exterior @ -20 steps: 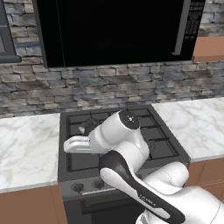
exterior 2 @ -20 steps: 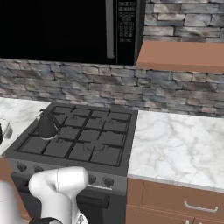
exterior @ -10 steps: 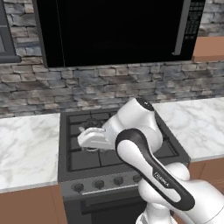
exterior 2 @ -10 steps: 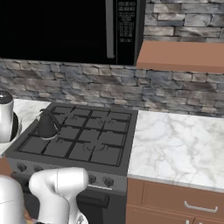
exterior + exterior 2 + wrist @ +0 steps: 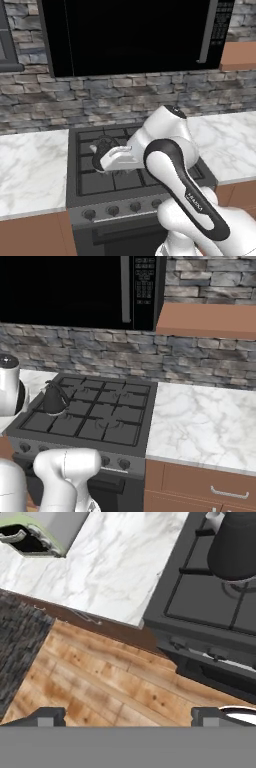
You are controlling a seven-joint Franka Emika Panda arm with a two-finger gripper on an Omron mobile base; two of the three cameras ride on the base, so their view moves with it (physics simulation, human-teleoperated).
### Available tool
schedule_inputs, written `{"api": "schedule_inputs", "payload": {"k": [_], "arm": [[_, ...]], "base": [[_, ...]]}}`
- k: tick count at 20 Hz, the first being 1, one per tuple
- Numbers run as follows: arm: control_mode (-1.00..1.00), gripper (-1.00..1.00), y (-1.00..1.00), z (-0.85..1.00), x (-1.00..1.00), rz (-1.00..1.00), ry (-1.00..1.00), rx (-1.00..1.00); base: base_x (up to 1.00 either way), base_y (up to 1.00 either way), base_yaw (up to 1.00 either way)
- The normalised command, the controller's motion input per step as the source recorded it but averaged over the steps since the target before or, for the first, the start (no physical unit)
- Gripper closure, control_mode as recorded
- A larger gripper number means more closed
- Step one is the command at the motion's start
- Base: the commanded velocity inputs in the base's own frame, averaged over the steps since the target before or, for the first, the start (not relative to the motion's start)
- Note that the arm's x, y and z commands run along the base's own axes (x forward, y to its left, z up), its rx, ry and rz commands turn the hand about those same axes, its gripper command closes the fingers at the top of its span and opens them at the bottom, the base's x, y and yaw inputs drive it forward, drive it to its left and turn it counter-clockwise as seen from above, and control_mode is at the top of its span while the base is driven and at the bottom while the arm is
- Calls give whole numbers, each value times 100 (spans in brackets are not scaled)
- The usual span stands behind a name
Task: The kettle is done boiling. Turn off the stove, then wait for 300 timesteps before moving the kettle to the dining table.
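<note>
My jaws (image 5: 128,714) stand wide open with nothing between them. In the hand view the two tips rise far apart at the bottom, over wooden floor and the stove's front edge.

The kettle (image 5: 53,398) sits on the stove (image 5: 107,423), on the near-left burner, upright on the black grate. From the left base view I see only part of it (image 5: 103,148), just behind my hand. In the hand view it is the dark rounded body (image 5: 235,547) at the upper right, with the marble desk (image 5: 107,567) to its left.

I judge the kettle stiff, hard metal, and fairly heavy for its size if water is in it. The cone-shaped body tapers and looks smooth, so a pinch on its sides would likely slide upward. The thin arched handle over the top is the place to take hold, closing across the middle of the arch so the weight hangs level under me. I cannot tell from these views how the handle is turned, so I would line up on it only once I see it clearly. It is probably hot too, and water would slosh, so I should lift it gently and keep it upright.

The knobs (image 5: 112,211) run along the stove's near face.
</note>
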Motion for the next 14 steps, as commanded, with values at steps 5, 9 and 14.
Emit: {"api": "schedule_inputs", "payload": {"k": [5, 9, 14], "arm": [[-100, -100, -34, 26, -5, 13, -6, -4], [-100, -100, -38, 26, 0, 15, -8, -2], [-100, -100, -35, 12, 0, 14, -9, -1]], "base": [[0, 0, 0], [0, 0, 0], [0, 0, 0]]}}
